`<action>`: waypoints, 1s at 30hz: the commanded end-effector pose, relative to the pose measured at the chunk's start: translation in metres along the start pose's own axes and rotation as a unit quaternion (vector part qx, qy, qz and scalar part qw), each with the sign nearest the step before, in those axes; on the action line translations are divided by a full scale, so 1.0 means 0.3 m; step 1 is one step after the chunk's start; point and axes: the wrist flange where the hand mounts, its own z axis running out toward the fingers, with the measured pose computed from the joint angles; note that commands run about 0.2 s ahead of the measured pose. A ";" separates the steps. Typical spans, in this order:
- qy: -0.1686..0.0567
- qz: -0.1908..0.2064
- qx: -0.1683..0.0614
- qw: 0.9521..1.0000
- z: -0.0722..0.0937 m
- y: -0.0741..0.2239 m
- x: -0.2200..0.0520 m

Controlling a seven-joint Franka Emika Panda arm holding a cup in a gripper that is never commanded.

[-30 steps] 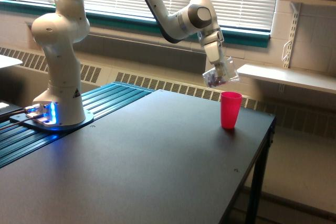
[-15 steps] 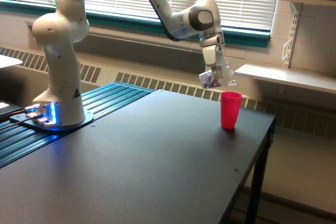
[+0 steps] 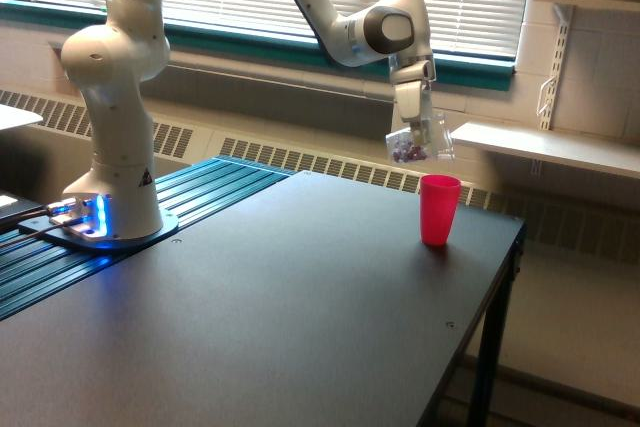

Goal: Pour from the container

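Note:
The container [image 3: 419, 143] is a small clear plastic bag with dark purple-brown bits showing near its bottom. It hangs in the air, close to upright, a little above and to the exterior view's left of a bright pink cup [image 3: 439, 209]. My gripper [image 3: 413, 125] is shut on the container. The pink cup stands upright on the dark table [image 3: 250, 317] near its far right corner. Nothing shows falling between the bag and the cup.
The arm's white base [image 3: 110, 97] stands at the exterior view's left on blue slats. Behind the table run a radiator grille, a window with blinds, and a white wall shelf [image 3: 545, 147] at the right. The table's right edge drops off just past the pink cup.
The container has swung from a strong tilt back toward upright. It kept its height above the pink cup as the wrist turned. The pink cup has not moved.

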 end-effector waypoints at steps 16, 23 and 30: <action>-0.086 0.010 0.020 0.996 -0.013 -0.035 -0.012; -0.110 0.046 0.023 0.993 -0.013 -0.027 0.021; -0.129 0.063 0.024 0.989 -0.011 -0.022 0.039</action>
